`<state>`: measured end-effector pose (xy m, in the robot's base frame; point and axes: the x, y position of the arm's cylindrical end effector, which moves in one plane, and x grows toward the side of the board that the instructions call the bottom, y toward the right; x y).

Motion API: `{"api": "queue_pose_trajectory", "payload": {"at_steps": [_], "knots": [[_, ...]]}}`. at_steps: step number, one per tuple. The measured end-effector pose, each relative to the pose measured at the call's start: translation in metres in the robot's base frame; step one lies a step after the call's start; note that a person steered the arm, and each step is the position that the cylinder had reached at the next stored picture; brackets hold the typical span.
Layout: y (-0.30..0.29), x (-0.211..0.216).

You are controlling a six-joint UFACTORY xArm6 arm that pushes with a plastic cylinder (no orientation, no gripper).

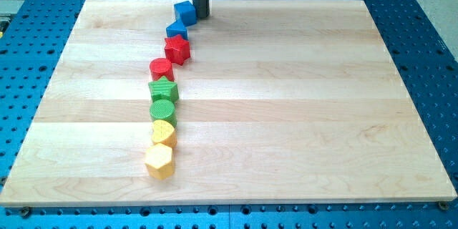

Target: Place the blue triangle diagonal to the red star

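Your tip (201,16) touches the blue cube (184,12); no fingers, bare rod. Blue triangle (176,30) abuts red star (177,49): a push risks dragging both.

Tool's tip (201,16) beside blue cube (184,12)

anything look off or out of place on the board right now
Nothing looks damaged or toppled. The blocks form one loose, slightly wavy line on the wooden board, from the blue cube down to the yellow hexagon. My tip sits just right of the blue cube.
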<state>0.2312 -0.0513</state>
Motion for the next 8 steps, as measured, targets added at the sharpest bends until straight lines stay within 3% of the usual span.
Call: {"api": "queue_pose_trajectory", "payload": {"at_steps": [2, 3, 4, 6, 8], "knots": [[-0.001, 0.003], [0.024, 0.029], [0.004, 0.097], [-0.007, 0.084], [-0.070, 0.077]]}}
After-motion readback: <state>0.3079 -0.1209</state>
